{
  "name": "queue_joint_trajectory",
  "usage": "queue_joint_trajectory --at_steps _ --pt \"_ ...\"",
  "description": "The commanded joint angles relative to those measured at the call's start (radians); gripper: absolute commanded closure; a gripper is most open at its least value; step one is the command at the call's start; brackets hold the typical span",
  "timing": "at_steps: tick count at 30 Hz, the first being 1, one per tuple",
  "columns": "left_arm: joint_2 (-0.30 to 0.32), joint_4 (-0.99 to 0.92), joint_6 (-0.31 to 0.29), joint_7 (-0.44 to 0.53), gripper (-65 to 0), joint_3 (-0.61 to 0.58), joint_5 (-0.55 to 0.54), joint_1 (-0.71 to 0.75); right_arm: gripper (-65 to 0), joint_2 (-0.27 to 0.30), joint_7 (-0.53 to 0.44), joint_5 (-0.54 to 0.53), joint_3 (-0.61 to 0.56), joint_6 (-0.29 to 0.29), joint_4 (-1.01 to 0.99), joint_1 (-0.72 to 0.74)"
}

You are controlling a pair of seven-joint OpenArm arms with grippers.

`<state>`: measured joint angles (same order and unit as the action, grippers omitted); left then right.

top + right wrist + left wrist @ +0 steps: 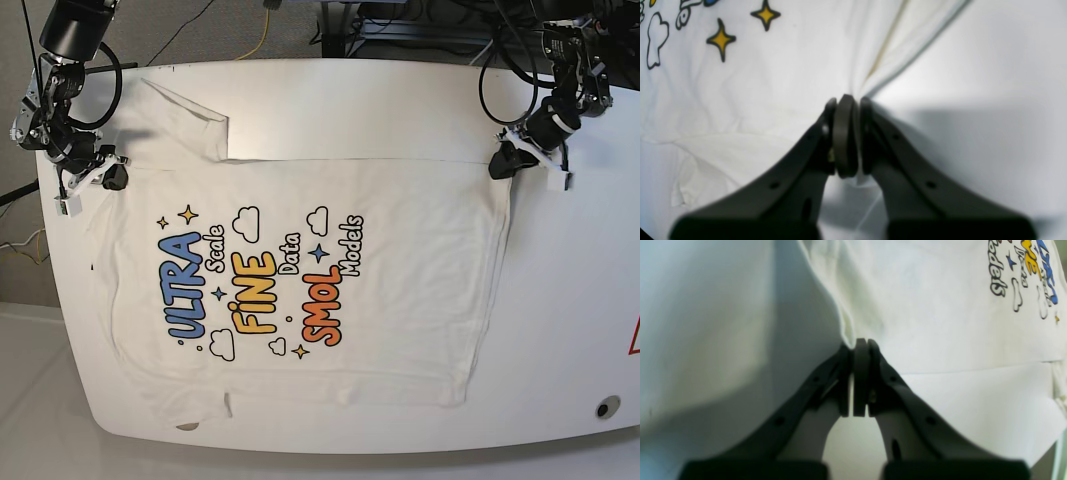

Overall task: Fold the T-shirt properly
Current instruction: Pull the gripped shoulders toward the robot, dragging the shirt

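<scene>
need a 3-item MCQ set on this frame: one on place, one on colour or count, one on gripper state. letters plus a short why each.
1. Where does the T-shirt lie?
A. Spread flat on the white table, print up
B. Bunched in a heap at the table's centre
C. Hanging off an arm above the table

2. What colour is the word FINE?
A. Blue
B. Yellow
C. Green

3. How do the two grippers stand?
A. Both wide open above the cloth
B. One open, one shut
C. Both shut on the shirt's edge

Key: 1 A, the base view shows it spread out with the print readable. 2 B, the letters are yellow. 3 C, the left gripper and the right gripper each pinch cloth at a corner.
</scene>
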<state>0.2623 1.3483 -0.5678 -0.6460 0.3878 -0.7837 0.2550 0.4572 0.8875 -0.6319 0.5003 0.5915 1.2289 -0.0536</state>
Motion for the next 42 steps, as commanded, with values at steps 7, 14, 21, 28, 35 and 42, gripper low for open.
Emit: queue_joint_trajectory --at_steps 7,14,21,28,35,42 --pt "0.018 0.001 -0.088 -0.065 0.0 0.099 -0.034 0.015 0.0 0.023 0.032 -0.001 0.069 0.013 0.032 0.008" --pt "0.012 0.004 -0.119 -0.063 0.0 0.144 -0.029 0.058 0.0 0.022 0.076 -0.06 0.13 0.054 0.093 -0.043" --pt "0.017 0.041 -0.13 -0.057 0.0 0.196 -0.03 0.137 0.0 0.009 0.132 -0.108 0.167 0.08 0.181 -0.128" --pt "0.027 0.107 -0.13 -0.054 0.0 0.243 -0.059 0.208 0.0 0.009 0.124 -0.12 0.196 0.046 0.246 -0.189" --pt "0.027 0.176 -0.13 -0.079 0.0 0.29 -0.112 0.277 0.0 0.012 0.127 -0.108 0.214 0.041 0.306 -0.249" --pt "0.03 0.242 -0.13 -0.096 0.0 0.338 -0.155 0.333 0.0 0.011 0.125 -0.106 0.242 0.03 0.359 -0.305"
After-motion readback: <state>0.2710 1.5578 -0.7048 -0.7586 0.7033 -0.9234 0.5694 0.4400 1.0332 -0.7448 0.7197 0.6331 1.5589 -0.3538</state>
